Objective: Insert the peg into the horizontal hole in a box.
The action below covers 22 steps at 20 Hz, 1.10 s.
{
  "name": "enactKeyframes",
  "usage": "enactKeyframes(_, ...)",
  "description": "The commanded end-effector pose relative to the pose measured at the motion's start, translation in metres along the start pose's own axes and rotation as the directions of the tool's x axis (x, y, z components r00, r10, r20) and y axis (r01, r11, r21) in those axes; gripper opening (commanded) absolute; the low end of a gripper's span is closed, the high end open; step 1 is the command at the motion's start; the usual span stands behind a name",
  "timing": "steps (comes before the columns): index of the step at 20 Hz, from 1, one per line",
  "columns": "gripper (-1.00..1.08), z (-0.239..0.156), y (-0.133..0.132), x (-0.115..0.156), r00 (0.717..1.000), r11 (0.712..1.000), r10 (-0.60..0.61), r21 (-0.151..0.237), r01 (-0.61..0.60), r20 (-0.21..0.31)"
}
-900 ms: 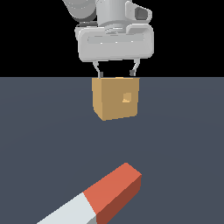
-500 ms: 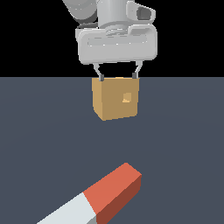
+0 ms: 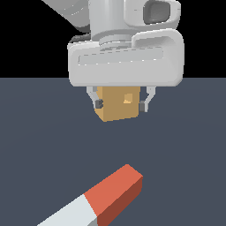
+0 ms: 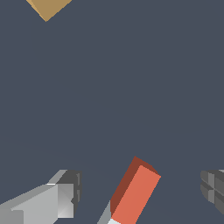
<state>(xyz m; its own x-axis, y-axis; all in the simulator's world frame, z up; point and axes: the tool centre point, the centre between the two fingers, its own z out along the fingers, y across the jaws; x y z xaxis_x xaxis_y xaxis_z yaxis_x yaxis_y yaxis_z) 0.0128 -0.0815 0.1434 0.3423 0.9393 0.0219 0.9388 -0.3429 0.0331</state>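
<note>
The peg (image 3: 103,197) lies flat on the dark floor near the front of the exterior view, its red-orange half pointing up and toward the exterior view's right and its pale half running off the lower edge. The tan box (image 3: 115,106) stands farther back, with its small square hole (image 3: 128,98) on the face toward the camera. My gripper (image 3: 121,105) hangs open in the air, and its body covers the top of the box in this view. In the wrist view the peg's red end (image 4: 133,194) lies between the two fingers (image 4: 65,197), well below them. A corner of the box (image 4: 47,8) shows at the frame's edge.
The dark grey floor (image 3: 185,145) spreads around the peg and the box, with nothing else on it. The background beyond it is black.
The gripper has come forward toward the peg and now looms larger, overlapping the top of the box. Its fingers stay open. Peg and box have not moved.
</note>
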Motion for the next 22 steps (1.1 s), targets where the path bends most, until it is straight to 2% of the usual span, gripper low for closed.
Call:
enactKeyframes(1, 1.00, 0.017, 0.002, -0.040, 0.992, 0.992, 0.122, 0.005, -0.122, 0.009)
enactKeyframes(6, 1.00, 0.046, -0.008, -0.112, 0.941, 0.941, 0.338, 0.012, -0.338, 0.024)
enactKeyframes(10, 1.00, 0.062, -0.021, -0.149, 0.894, 0.894, 0.447, 0.015, -0.448, 0.032)
enactKeyframes(15, 1.00, 0.070, -0.029, -0.167, 0.866, 0.866, 0.499, 0.017, -0.500, 0.036)
enactKeyframes(22, 1.00, 0.078, -0.029, -0.167, 0.868, 0.868, 0.495, 0.018, -0.495, 0.036)
